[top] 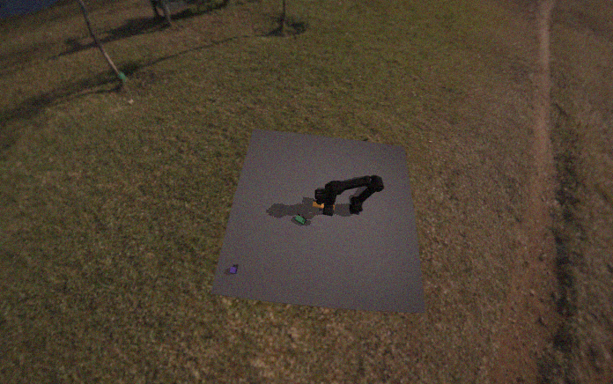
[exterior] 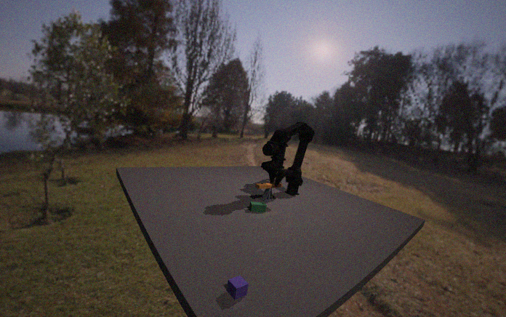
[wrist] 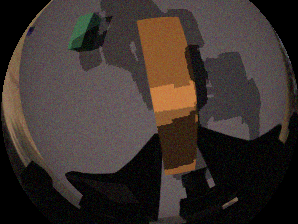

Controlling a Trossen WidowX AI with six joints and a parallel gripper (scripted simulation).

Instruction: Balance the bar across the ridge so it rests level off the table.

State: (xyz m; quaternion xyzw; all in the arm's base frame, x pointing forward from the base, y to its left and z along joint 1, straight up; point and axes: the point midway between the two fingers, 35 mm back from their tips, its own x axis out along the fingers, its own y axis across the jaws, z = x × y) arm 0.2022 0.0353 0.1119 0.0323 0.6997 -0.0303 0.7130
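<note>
While the gripper point(exterior: 275, 180) is clamping the orange bar point(wrist: 168, 103), the bar is sitting above the dark ridge point(exterior: 267, 194), seemingly level. A green block point(exterior: 257, 206) is lying just beside them on the grey table point(exterior: 317, 238).

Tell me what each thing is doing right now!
Tool: shut on the orange bar.
Orange bar: held over the ridge, off the table.
Ridge: standing under the bar.
Green block: sitting on the table, untouched.
Purple cube: sitting alone near the table's corner.

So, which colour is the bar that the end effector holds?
Orange. The bar shows best in the wrist view, where the end effector grips its near end.
</note>
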